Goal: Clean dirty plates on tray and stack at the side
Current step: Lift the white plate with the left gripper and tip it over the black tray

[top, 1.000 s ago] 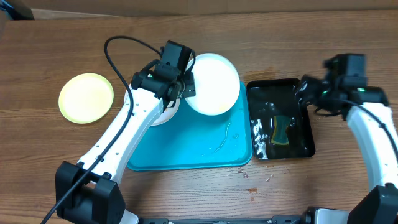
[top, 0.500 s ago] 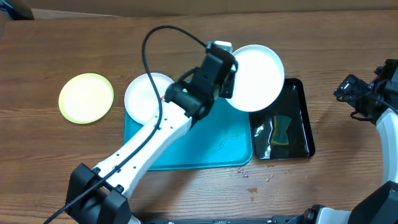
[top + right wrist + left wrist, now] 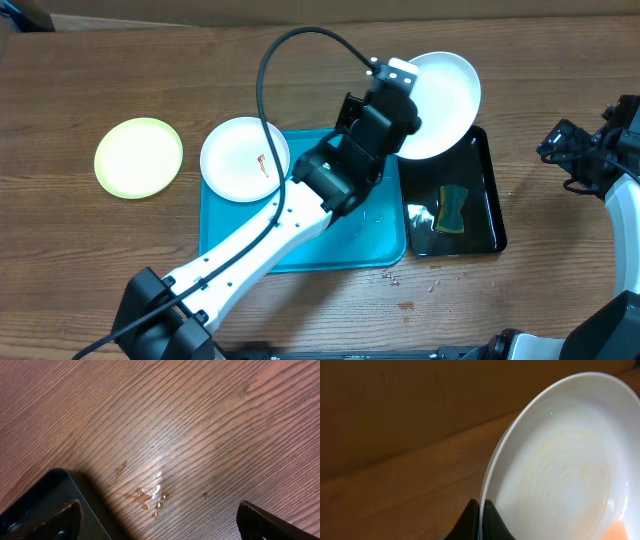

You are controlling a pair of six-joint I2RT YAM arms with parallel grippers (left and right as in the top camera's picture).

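Currently held: white plate [image 3: 440, 95], rim clamped in the left claw [image 3: 481, 512], tilted above the black tray [image 3: 488, 232]'s far end.
Right claw [image 3: 552, 150]: spread wide, empty, just right of black tray.
Sponge [image 3: 452, 208]: inside black tray, long axis along its length; right claw looks nearer.
Left wrist only: faint orange rings on plate face.
Right wrist only: drops [image 3: 152, 497] on bench [image 3: 200, 420] beside black tray's corner.

Three plates [image 3: 244, 160]: two white, one green. One turquoise tray [image 3: 385, 240], one black tray [image 3: 490, 200]. One sponge [image 3: 452, 208].
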